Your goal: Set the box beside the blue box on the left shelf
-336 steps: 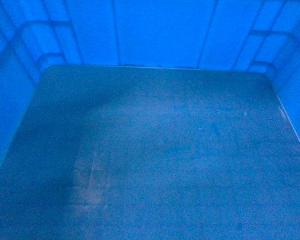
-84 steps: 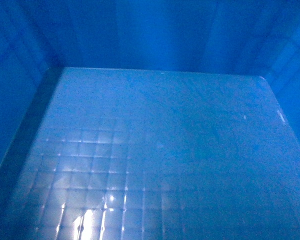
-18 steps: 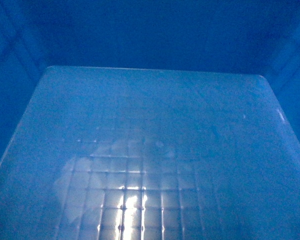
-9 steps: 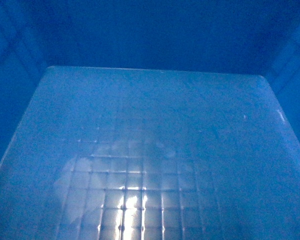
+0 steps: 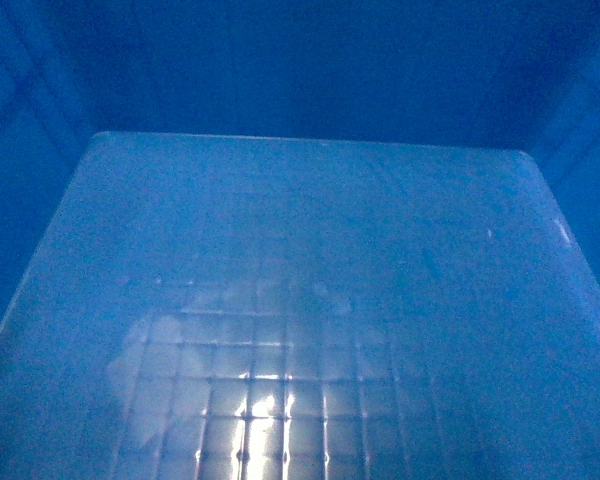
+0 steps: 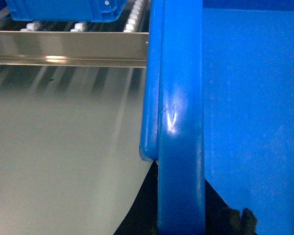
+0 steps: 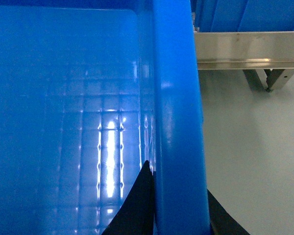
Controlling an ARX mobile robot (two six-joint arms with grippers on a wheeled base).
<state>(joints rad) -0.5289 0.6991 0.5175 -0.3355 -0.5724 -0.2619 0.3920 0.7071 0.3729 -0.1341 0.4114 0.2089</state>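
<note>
My left gripper (image 6: 181,215) straddles the left rim of the box (image 6: 180,122): one dark finger (image 6: 142,210) shows on the outer side of the rim, another dark bit sits on the inner side, and the thick blue edge runs straight up between them. So my left jaws are clamped on that rim. Outward from these jaws lies pale grey floor (image 6: 59,156). Ahead of them a steel rail (image 6: 68,48) crosses the view, with white rollers (image 6: 81,25) behind it and another blue crate (image 6: 63,9) resting on those rollers. The far end of my rim reaches about to the rail; I cannot tell whether it touches.

Between my two sets of jaws, the head view is filled by the inside of the box: its grid-embossed floor (image 5: 280,380) catches a bright glare near the lower middle, and the far wall (image 5: 300,70) stands dark above it.

My right gripper (image 7: 179,215) holds the opposite rim (image 7: 176,107) the same way, one dark finger (image 7: 134,205) inside the box and one outside, jaws clamped on the rim with the edge running up between them. Inward from these jaws the gridded floor shines. Outward is grey floor again, and ahead a second stretch of steel rail (image 7: 250,49) on a metal bracket (image 7: 264,78), with blue ribbed plastic (image 7: 245,14) above it.
</note>
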